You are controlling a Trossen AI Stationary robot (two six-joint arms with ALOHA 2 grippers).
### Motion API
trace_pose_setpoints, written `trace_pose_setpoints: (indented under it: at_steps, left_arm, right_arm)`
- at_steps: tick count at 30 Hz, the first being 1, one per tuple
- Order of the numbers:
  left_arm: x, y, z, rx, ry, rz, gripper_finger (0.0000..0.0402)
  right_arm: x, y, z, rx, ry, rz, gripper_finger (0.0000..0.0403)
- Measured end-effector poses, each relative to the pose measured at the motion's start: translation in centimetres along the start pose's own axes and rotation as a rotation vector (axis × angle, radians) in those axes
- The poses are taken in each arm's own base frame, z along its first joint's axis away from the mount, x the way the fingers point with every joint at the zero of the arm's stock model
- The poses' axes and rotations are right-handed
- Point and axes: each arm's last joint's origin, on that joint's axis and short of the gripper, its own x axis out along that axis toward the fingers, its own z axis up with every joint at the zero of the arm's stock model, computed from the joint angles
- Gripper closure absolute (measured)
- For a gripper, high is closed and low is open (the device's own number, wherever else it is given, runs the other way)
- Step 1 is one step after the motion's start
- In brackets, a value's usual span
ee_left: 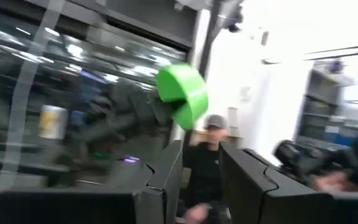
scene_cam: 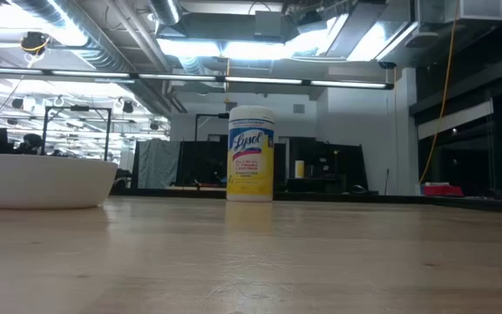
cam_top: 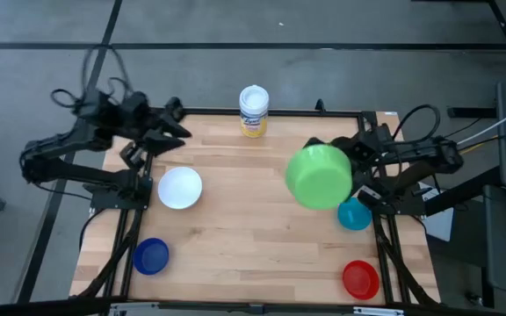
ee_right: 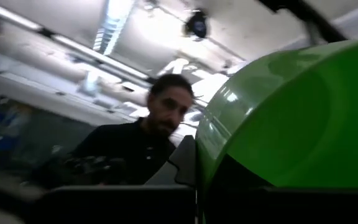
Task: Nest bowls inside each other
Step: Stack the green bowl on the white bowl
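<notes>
My right gripper is shut on the green bowl, which it holds high over the right half of the table; the left wrist view also shows the green bowl. My left gripper is open with nothing between its fingers, raised at the far left. The white bowl stands on its base at the left, the blue bowl near left, the teal bowl at the right, and the red bowl near right. Neither gripper shows in the low view. My right gripper holds the green bowl at its rim, coming from the table's right side. One dark finger lies against the bowl's edge; the bowl hides the other. The bowl is lifted clear of the table and tilted.
A yellow canister with a white lid stands at the middle of the far edge. A person is beyond the table. Bare wood lies between the white bowl and the teal bowl.
</notes>
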Motion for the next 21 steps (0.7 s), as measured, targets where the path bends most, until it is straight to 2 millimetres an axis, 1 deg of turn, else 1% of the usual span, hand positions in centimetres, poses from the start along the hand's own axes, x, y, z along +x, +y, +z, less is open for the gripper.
trace_pose_setpoints:
  at_steps: [2,5,9,11,14,18,21]
  left_arm:
    - [1.3,0.7,-0.5,-0.034,-0.005,-0.065,0.0302]
    - [2.9,1.0,-0.5,-0.049,-0.077,-0.211,0.0302]
    - [4.5,0.7,-0.5,-0.084,-0.190,-0.439,0.0301]
    - [5.1,0.5,-0.9,-0.113,-0.224,-0.507,0.0301]
    - [6.1,0.7,-2.0,-0.165,-0.189,-0.522,0.0301]
    - [7.6,1.0,-3.9,-0.207,-0.111,-0.498,0.0301]
    - [8.2,1.0,-4.7,-0.220,-0.096,-0.507,0.0301]
  right_arm:
    - [1.3,-1.0,0.3,-0.001,0.016,0.073,0.0401]
    - [2.6,-2.6,0.2,0.024,0.050,0.150,0.0401]
    - [3.5,-4.3,-0.6,0.071,0.077,0.192,0.0401]
    - [3.6,-5.0,-1.1,0.084,0.080,0.193,0.0401]
    - [3.7,-5.7,-1.8,0.094,0.077,0.185,0.0400]
    - [3.8,-6.1,-2.0,0.082,0.053,0.168,0.0399]
    - [3.9,-6.2,-2.1,0.081,0.046,0.163,0.0398]
